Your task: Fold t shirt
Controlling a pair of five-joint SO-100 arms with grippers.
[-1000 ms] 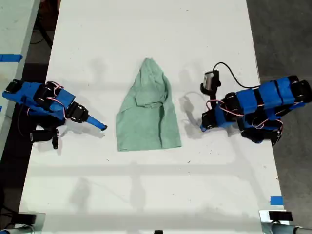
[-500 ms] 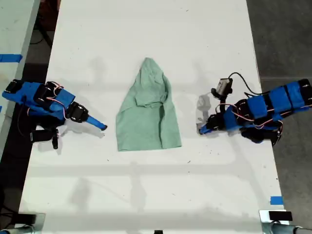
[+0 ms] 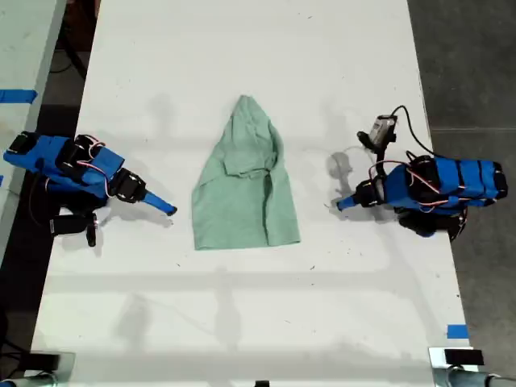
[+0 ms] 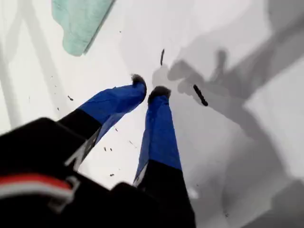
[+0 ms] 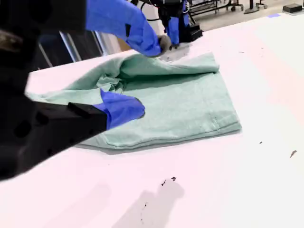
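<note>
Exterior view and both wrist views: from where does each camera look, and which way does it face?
Exterior view: overhead, looking down at the table, the t shirt and both arms.
First wrist view: on the arm at the exterior view's right, facing down at the table past my first gripper.
Second wrist view: low on the other arm, facing across the t shirt past my second gripper toward the first arm.
All three show the t shirt.

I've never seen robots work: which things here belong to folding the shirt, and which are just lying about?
For the job: t shirt, my first tool, my second tool, table.
Just lying about: blue tape, dark specks.
</note>
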